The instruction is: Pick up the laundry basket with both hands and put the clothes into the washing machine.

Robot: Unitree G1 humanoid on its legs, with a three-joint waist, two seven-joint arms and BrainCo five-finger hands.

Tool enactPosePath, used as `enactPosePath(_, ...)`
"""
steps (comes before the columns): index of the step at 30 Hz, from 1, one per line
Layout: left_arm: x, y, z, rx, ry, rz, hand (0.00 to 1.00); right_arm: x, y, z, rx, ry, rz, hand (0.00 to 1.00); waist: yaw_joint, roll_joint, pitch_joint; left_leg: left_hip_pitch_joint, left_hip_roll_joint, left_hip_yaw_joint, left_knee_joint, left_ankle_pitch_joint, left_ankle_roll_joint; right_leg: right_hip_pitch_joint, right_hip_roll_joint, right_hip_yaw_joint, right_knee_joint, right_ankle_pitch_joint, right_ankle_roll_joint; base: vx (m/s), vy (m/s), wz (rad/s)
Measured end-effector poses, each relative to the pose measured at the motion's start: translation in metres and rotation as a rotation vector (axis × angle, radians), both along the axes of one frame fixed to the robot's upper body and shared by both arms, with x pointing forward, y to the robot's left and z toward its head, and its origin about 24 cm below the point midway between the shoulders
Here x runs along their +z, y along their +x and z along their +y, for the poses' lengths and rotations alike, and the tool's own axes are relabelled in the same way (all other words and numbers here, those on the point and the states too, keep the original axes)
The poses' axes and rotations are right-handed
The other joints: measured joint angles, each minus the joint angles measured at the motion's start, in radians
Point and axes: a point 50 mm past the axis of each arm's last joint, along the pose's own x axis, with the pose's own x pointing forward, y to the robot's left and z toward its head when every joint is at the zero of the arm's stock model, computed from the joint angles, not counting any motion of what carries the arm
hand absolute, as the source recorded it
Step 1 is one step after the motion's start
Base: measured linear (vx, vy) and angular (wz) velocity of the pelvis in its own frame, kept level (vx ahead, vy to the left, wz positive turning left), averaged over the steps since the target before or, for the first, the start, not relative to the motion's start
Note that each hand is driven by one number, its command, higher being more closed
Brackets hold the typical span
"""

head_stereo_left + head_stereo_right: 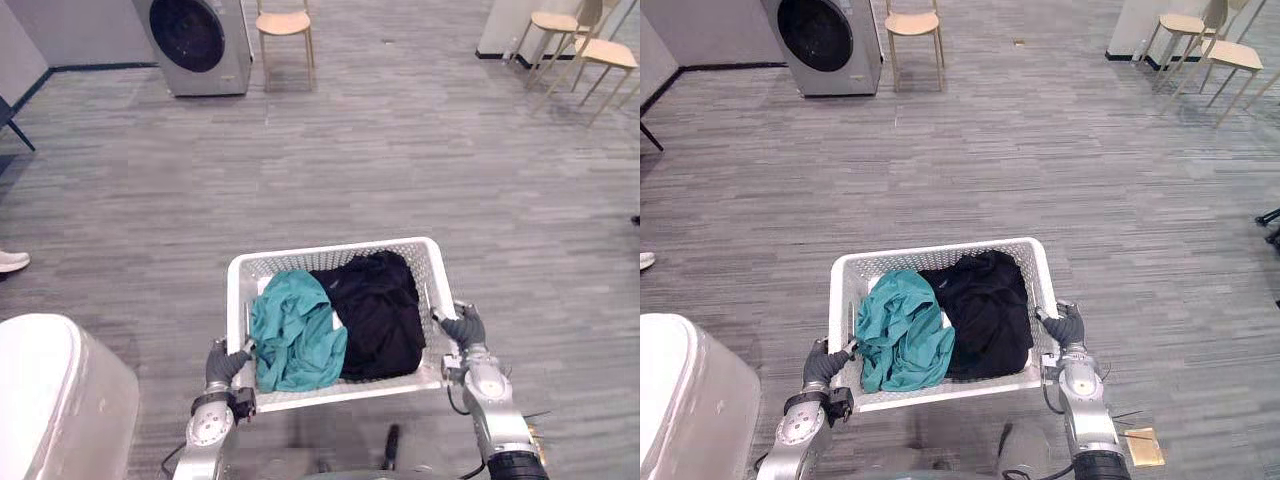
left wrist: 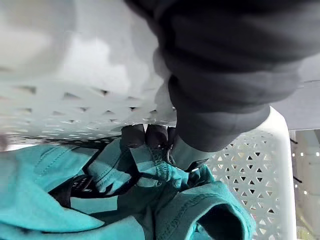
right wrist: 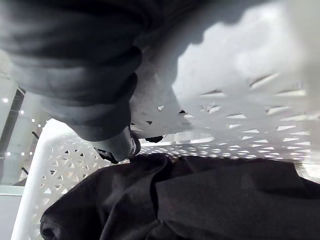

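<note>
A white perforated laundry basket (image 1: pixel 330 252) hangs just in front of me above the floor. Inside it, a teal garment (image 1: pixel 295 330) lies on the left and a black garment (image 1: pixel 375 310) on the right. My left hand (image 1: pixel 225 365) grips the basket's left rim, and in the left wrist view its fingertips (image 2: pixel 150 136) curl over the wall beside the teal cloth (image 2: pixel 75 200). On the right rim sits my right hand (image 1: pixel 465 328), curled over the edge above the black cloth (image 3: pixel 200 200). The washing machine (image 1: pixel 195 40) stands far off at the upper left, its round door facing me.
A wooden chair (image 1: pixel 285 25) stands just right of the washer, and two more chairs (image 1: pixel 590 45) are at the far right. A large white rounded object (image 1: pixel 50 400) sits at my lower left. A person's shoe (image 1: pixel 12 262) shows at the left edge. Grey plank floor (image 1: pixel 400 160) stretches between me and the washer.
</note>
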Motion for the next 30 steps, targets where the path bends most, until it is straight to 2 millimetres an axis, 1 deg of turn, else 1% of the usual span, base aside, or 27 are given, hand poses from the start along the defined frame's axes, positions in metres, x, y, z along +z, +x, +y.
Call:
enactPosePath(2, 0.002, 0.007, -0.005, -0.03, 0.007, -0.013, 1.0, 0.001, -0.002, -0.008, -0.029, -0.003, -0.002, 1.0, -0.009, 0.017, 0.009, 0.07, 0.042, -0.015, -0.057, -0.008, -0.027, -0.027, 0.056, 0.001, -0.295, 0.103, 0.01, 0.51, -0.114, 0.3)
enactPosePath(3, 0.003, 0.012, -0.006, -0.039, 0.015, -0.018, 1.0, 0.001, -0.002, -0.01, -0.038, -0.004, -0.002, 1.0, -0.01, 0.006, 0.008, 0.124, 0.047, -0.014, -0.098, -0.01, -0.049, -0.04, 0.064, 0.02, -0.5, 0.217, 0.042, 0.58, -0.162, 0.22)
enactPosePath(4, 0.002, 0.014, -0.006, -0.044, 0.025, -0.017, 1.0, 0.001, -0.002, -0.01, -0.039, -0.005, -0.001, 1.0, -0.022, -0.014, 0.0, 0.177, 0.04, -0.019, -0.123, -0.027, -0.082, -0.064, 0.06, 0.036, -0.6, 0.282, 0.05, 0.6, -0.183, 0.22)
enactPosePath(6, -0.001, 0.013, -0.005, -0.055, 0.035, -0.001, 1.0, -0.003, -0.007, -0.011, -0.042, -0.006, 0.016, 1.0, -0.04, -0.045, -0.013, 0.274, 0.028, -0.026, -0.14, -0.052, -0.124, -0.058, 0.052, 0.066, -0.661, 0.326, 0.003, 0.7, -0.228, 0.25)
enactPosePath(7, -0.003, 0.014, -0.01, -0.065, 0.024, 0.009, 1.0, -0.004, -0.01, -0.015, -0.046, -0.017, 0.026, 1.0, -0.043, -0.015, -0.022, 0.303, 0.058, -0.033, -0.129, -0.059, -0.134, -0.058, 0.07, 0.077, -0.609, 0.457, -0.017, 0.91, -0.29, 0.28)
enactPosePath(8, -0.004, 0.015, -0.018, -0.082, 0.014, 0.008, 1.0, -0.005, -0.013, -0.022, -0.08, -0.017, 0.028, 1.0, -0.05, 0.049, -0.041, 0.28, 0.123, -0.055, -0.042, -0.048, -0.153, -0.07, 0.12, 0.053, -0.526, 0.49, -0.046, 0.77, -0.24, 0.17)
enactPosePath(9, -0.004, 0.016, -0.021, -0.084, 0.008, 0.007, 1.0, -0.004, -0.014, -0.025, -0.088, -0.021, 0.027, 1.0, -0.052, 0.076, -0.044, 0.258, 0.147, -0.06, 0.023, -0.032, -0.178, -0.069, 0.142, 0.029, -0.491, 0.445, -0.06, 0.72, -0.258, 0.19)
enactPosePath(10, -0.004, 0.017, -0.023, -0.085, 0.004, 0.006, 1.0, -0.004, -0.014, -0.026, -0.091, -0.022, 0.028, 1.0, -0.06, 0.09, -0.043, 0.209, 0.173, -0.064, 0.143, 0.016, -0.241, -0.064, 0.16, 0.009, -0.444, 0.399, -0.089, 0.7, -0.271, 0.07)
enactPosePath(11, -0.006, 0.016, -0.025, -0.083, -0.008, 0.014, 1.0, -0.005, -0.015, -0.025, -0.088, -0.021, 0.031, 1.0, -0.058, 0.099, -0.037, 0.131, 0.197, -0.067, 0.348, 0.164, -0.277, -0.022, 0.186, -0.004, -0.409, 0.329, -0.099, 0.68, -0.261, 0.01)
enactPosePath(12, -0.009, 0.015, -0.025, -0.082, -0.009, 0.024, 1.0, -0.005, -0.015, -0.024, -0.084, -0.021, 0.033, 1.0, -0.055, 0.1, -0.032, 0.094, 0.208, -0.067, 0.45, 0.287, -0.3, 0.017, 0.201, -0.003, -0.408, 0.302, -0.105, 0.68, -0.224, 0.04)
enactPosePath(13, -0.011, 0.012, -0.025, -0.087, -0.011, 0.037, 1.0, -0.005, -0.016, -0.023, -0.082, -0.021, 0.031, 1.0, -0.047, 0.109, -0.026, -0.023, 0.261, -0.055, 0.714, 0.313, -0.301, 0.099, 0.228, -0.014, -0.429, 0.254, -0.119, 0.65, -0.193, 0.04)
enactPosePath(14, -0.012, 0.01, -0.026, -0.09, -0.019, 0.04, 1.0, -0.002, -0.017, -0.024, -0.084, -0.027, 0.019, 1.0, -0.028, 0.11, -0.018, -0.132, 0.295, -0.01, 0.906, 0.254, -0.235, 0.187, 0.247, -0.017, -0.452, 0.212, -0.142, 0.63, -0.179, 0.06)
enactPosePath(15, -0.013, 0.009, -0.027, -0.089, -0.023, 0.043, 1.0, 0.0, -0.018, -0.024, -0.083, -0.03, 0.01, 1.0, -0.019, 0.105, -0.014, -0.181, 0.301, 0.014, 0.952, 0.22, -0.19, 0.231, 0.251, -0.009, -0.468, 0.192, -0.142, 0.6, -0.151, -0.02)
enactPosePath(16, -0.012, 0.007, -0.026, -0.085, -0.023, 0.039, 1.0, 0.003, -0.017, -0.023, -0.074, -0.034, -0.002, 1.0, 0.001, 0.095, -0.004, -0.267, 0.296, 0.065, 0.95, 0.148, -0.153, 0.316, 0.249, 0.005, -0.512, 0.166, -0.141, 0.59, -0.097, 0.0)
enactPosePath(17, -0.01, 0.006, -0.026, -0.084, -0.024, 0.03, 1.0, 0.006, -0.015, -0.023, -0.068, -0.038, -0.014, 1.0, 0.011, 0.093, -0.004, -0.351, 0.278, 0.111, 0.862, 0.091, -0.141, 0.385, 0.245, 0.01, -0.571, 0.158, -0.138, 0.57, -0.073, -0.01)
enactPosePath(18, -0.009, 0.007, -0.026, -0.086, -0.025, 0.022, 1.0, 0.008, -0.015, -0.023, -0.067, -0.039, -0.019, 1.0, 0.022, 0.091, -0.004, -0.388, 0.263, 0.129, 0.788, 0.073, -0.134, 0.41, 0.243, 0.015, -0.598, 0.154, -0.136, 0.67, 0.004, -0.14)
enactPosePath(20, -0.003, 0.009, -0.027, -0.087, -0.028, -0.005, 1.0, 0.014, -0.009, -0.024, -0.061, -0.042, -0.043, 1.0, 0.048, 0.097, 0.001, -0.466, 0.2, 0.142, 0.471, 0.07, -0.145, 0.48, 0.224, 0.04, -0.647, 0.126, -0.112, 0.58, 0.075, -0.26)
enactPosePath(21, -0.001, 0.009, -0.028, -0.084, -0.034, -0.013, 1.0, 0.016, -0.005, -0.025, -0.057, -0.045, -0.051, 1.0, 0.055, 0.099, 0.003, -0.476, 0.167, 0.139, 0.213, 0.119, -0.2, 0.527, 0.208, 0.059, -0.672, 0.104, -0.094, 0.64, 0.157, -0.36)
enactPosePath(22, 0.001, 0.007, -0.027, -0.078, -0.034, -0.022, 1.0, 0.015, -0.001, -0.023, -0.043, -0.051, -0.045, 1.0, 0.064, 0.109, 0.006, -0.49, 0.164, 0.121, 0.026, 0.186, -0.246, 0.583, 0.205, 0.082, -0.706, 0.079, -0.076, 0.76, 0.202, -0.43)
enactPosePath(23, 0.002, 0.007, -0.027, -0.077, -0.032, -0.027, 1.0, 0.014, 0.001, -0.025, -0.042, -0.06, -0.038, 1.0, 0.071, 0.112, 0.007, -0.496, 0.168, 0.123, 0.011, 0.213, -0.26, 0.604, 0.205, 0.093, -0.716, 0.065, -0.068, 0.67, 0.219, -0.48)
enactPosePath(24, 0.003, 0.008, -0.026, -0.079, -0.026, -0.027, 1.0, 0.008, 0.003, -0.024, -0.046, -0.053, -0.014, 1.0, 0.08, 0.096, 0.006, -0.489, 0.157, 0.146, 0.049, 0.319, -0.198, 0.651, 0.18, 0.112, -0.72, 0.045, -0.041, 0.73, 0.253, -0.25)
enactPosePath(25, 0.003, 0.008, -0.027, -0.08, -0.025, -0.024, 1.0, 0.005, 0.003, -0.025, -0.05, -0.054, 0.001, 1.0, 0.076, 0.079, -0.001, -0.478, 0.126, 0.142, 0.079, 0.359, -0.071, 0.672, 0.144, 0.116, -0.688, 0.045, -0.019, 0.77, 0.266, -0.1)
enactPosePath(26, 0.003, 0.008, -0.027, -0.081, -0.022, -0.023, 1.0, 0.003, 0.003, -0.026, -0.052, -0.054, 0.009, 1.0, 0.073, 0.064, -0.001, -0.474, 0.109, 0.154, 0.099, 0.344, -0.011, 0.66, 0.121, 0.121, -0.64, 0.047, -0.007, 0.79, 0.255, 0.05)
enactPosePath(27, 0.001, 0.007, -0.026, -0.084, -0.011, -0.014, 1.0, 0.0, 0.001, -0.025, -0.053, -0.049, 0.021, 1.0, 0.075, 0.028, 0.001, -0.458, 0.086, 0.193, 0.142, 0.303, 0.021, 0.606, 0.078, 0.14, -0.487, 0.058, 0.022, 0.77, 0.252, -0.08)
enactPosePath(28, -0.001, 0.005, -0.026, -0.088, -0.008, 0.0, 1.0, -0.001, 0.001, -0.024, -0.053, -0.044, 0.024, 1.0, 0.075, 0.012, 0.003, -0.438, 0.071, 0.208, 0.171, 0.269, 0.035, 0.546, 0.057, 0.161, -0.323, 0.084, 0.08, 0.77, 0.236, -0.19)
enactPosePath(29, -0.003, 0.004, -0.025, -0.095, -0.001, 0.013, 1.0, -0.004, 0.0, -0.022, -0.055, -0.037, 0.033, 1.0, 0.073, -0.002, 0.008, -0.385, 0.053, 0.206, 0.173, 0.218, 0.038, 0.471, 0.034, 0.188, -0.111, 0.15, 0.188, 0.75, 0.233, -0.15)
enactPosePath(30, -0.004, 0.004, -0.024, -0.105, 0.011, 0.019, 1.0, -0.005, -0.001, -0.022, -0.06, -0.038, 0.04, 1.0, 0.063, -0.004, 0.009, -0.326, 0.036, 0.193, 0.167, 0.145, 0.036, 0.391, 0.01, 0.196, 0.111, 0.21, 0.208, 0.73, 0.205, 0.01)
